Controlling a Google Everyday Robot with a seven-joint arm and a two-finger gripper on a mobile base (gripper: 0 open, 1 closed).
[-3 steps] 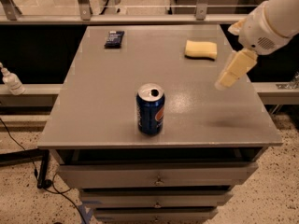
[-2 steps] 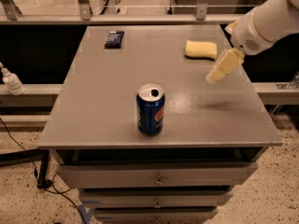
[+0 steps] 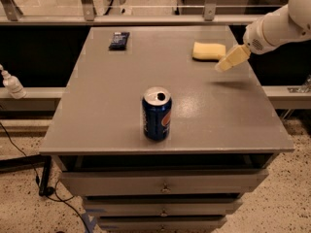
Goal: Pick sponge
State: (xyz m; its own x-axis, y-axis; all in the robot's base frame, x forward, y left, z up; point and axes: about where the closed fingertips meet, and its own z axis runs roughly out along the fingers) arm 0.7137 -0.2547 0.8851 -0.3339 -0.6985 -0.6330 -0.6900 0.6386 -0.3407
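Note:
The sponge (image 3: 208, 51) is a pale-yellow foam block lying flat on the grey table (image 3: 121, 91) at the back right. My gripper (image 3: 224, 65) comes in from the right on a white arm (image 3: 277, 25). Its pale-yellow fingers point down and left, hovering just to the right of the sponge's near right corner, a little above the tabletop and apart from the sponge. It holds nothing.
A blue soda can (image 3: 156, 113) stands upright near the table's front middle. A small dark packet (image 3: 118, 40) lies at the back left. A white bottle (image 3: 11, 84) stands on a ledge to the left. Drawers (image 3: 163, 186) sit under the tabletop.
My gripper has moved up the picture and toward the back of the table, from the table's right middle to close beside the sponge. The sponge and can have not moved.

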